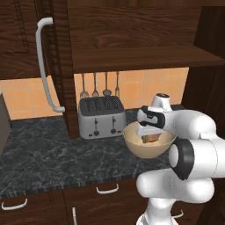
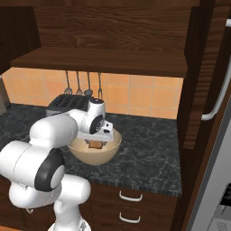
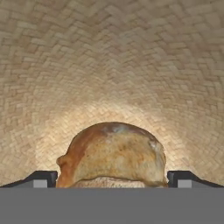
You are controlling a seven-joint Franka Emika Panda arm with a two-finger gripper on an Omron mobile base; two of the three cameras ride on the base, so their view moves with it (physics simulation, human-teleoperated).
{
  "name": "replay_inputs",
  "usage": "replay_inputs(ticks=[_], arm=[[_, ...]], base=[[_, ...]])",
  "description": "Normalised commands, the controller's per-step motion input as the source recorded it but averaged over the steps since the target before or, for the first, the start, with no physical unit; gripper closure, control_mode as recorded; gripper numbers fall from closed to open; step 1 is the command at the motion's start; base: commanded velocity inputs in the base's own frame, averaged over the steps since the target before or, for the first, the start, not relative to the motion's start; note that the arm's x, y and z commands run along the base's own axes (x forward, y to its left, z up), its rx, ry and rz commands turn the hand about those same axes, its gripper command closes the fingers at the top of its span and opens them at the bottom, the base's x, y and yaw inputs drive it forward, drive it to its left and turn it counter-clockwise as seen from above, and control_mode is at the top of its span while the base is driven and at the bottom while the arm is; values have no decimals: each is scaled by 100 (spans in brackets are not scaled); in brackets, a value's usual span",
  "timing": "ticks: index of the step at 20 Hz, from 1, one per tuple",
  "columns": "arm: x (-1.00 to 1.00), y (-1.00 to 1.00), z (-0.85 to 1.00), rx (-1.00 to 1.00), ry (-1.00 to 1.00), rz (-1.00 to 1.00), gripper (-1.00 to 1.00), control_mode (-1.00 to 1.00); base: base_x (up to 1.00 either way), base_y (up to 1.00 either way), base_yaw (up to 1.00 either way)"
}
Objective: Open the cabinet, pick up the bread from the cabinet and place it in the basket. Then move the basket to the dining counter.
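Note:
The tan basket stands on the black marbled countertop, right of the toaster. The small brown bread is held above its woven bottom. My gripper reaches down into the basket, closed on the bread, one fingertip against each side of it. The cabinet above stands open, its door swung out with a curved silver handle. The dining counter is out of view.
A silver four-slot toaster sits close to the basket's left. Utensils hang on the orange tile wall behind it. The other cabinet door juts out at the right. Drawers run under the counter.

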Motion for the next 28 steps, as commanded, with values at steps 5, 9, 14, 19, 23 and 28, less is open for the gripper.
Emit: replay_inputs(ticks=[5,9,14,19,23,28], arm=[[-28,-6,-10,-2,-7,-7,-100,-100],[-21,0,-20,1,-12,0,-100,-100],[-68,0,74,4,-34,-7,-100,-100],[-46,0,62,0,-17,-19,-100,-100],[-31,-4,97,0,-2,-30,-100,-100],[-28,-30,59,16,18,-16,-100,-100]], base=[[0,0,0],[0,0,0],[0,0,0],[0,0,0],[0,0,0],[0,0,0]])
